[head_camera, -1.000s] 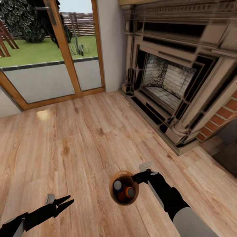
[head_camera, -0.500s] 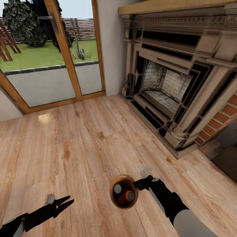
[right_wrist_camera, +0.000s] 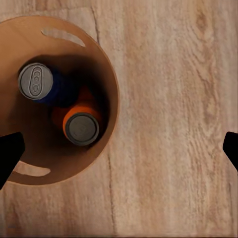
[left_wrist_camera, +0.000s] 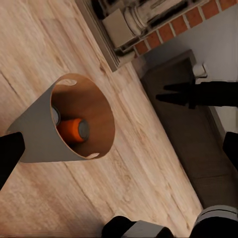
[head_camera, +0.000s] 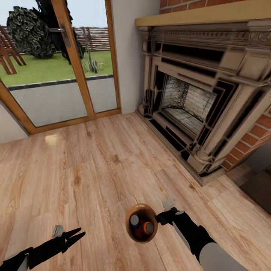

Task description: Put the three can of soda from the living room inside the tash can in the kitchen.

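Head view, largest item first: red brick fireplace (head_camera: pixel 195 101) with carved pale surround, at the right of the room. Glazed wooden patio door (head_camera: pixel 71 64), far left, garden beyond. Light wood plank floor (head_camera: pixel 94 162), spanning the living room.

Small round bucket-like bin (head_camera: pixel 141 223), brown inside and pale grey outside, oval handle slot near the rim; standing on the floor by the right gripper (head_camera: pixel 164 217), whose fingers are wide open. It also appears in the left wrist view (left_wrist_camera: pixel 69 124).

Contents, right wrist view: blue drink can with grey top (right_wrist_camera: pixel 37 83), upright; orange drink can with grey top (right_wrist_camera: pixel 82 126), just beside it. A third can cannot be made out for certain.

Left gripper (head_camera: pixel 75 236): black fingers wide open, holding nothing, low at the left.

Step in hand, as judged: bin resting on the floor, not gripped. Handling advice when carrying: keep the bin level, grip firm on the rim, drive smoothly, and give the fireplace corner room.
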Tool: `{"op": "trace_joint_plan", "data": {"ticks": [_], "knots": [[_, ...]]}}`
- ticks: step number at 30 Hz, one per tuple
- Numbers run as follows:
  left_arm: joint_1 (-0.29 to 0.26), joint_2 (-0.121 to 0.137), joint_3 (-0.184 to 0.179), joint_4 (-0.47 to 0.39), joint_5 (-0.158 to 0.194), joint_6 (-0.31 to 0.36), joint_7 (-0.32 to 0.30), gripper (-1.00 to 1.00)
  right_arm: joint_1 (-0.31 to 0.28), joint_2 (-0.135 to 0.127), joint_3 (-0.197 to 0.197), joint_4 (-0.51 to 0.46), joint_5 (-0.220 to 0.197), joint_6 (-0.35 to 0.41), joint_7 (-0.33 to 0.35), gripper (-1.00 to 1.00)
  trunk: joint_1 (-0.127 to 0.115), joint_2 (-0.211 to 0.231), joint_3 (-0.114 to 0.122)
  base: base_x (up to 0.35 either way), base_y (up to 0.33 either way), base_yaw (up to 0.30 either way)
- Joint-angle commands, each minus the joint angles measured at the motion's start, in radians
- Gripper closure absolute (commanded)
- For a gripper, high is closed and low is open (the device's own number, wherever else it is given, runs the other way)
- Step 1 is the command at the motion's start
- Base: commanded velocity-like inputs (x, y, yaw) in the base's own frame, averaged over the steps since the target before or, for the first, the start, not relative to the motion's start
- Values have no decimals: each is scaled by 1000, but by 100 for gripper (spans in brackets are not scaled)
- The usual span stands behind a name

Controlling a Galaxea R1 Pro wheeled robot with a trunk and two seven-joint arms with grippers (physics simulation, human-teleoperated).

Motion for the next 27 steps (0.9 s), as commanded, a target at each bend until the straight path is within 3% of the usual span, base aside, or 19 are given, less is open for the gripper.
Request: {"op": "trace_joint_plan", "data": {"ticks": [1,4,5,8,11,12,16,18,23,27], "knots": [[0,0,-1,14,-3,-10,0,-100,0,0,0,16,0,-10,0,-100,-4,7,5,0,0,0],[0,1,-3,57,-18,-54,0,-100,1,0,0,69,0,-47,0,-100,-15,28,19,0,0,0],[0,3,-5,133,-55,-126,0,-100,1,0,1,176,0,-130,0,-100,-19,35,24,0,0,0],[0,5,-5,177,-78,-153,0,-100,1,0,1,246,-2,-184,0,-100,-31,56,38,0,0,0],[1,5,-5,211,-92,-185,0,-100,2,1,1,305,-4,-227,0,-100,-42,77,53,0,0,0],[1,8,-5,255,-99,-237,0,-100,3,1,0,352,-6,-270,0,-100,-46,84,58,0,0,0],[1,22,-6,321,-102,-283,1,-100,6,1,0,391,-7,-301,0,-100,-61,112,77,0,0,0],[2,31,-6,371,-104,-349,3,-100,24,1,-1,424,-8,-320,0,-100,-69,126,86,0,0,0],[30,39,-6,383,-131,-379,5,-100,46,1,-1,487,-9,-408,0,-100,-88,161,110,0,0,0],[53,42,-6,385,-147,-384,9,-100,50,0,-2,517,-9,-431,0,-100,-104,189,129,0,0,0]]}}
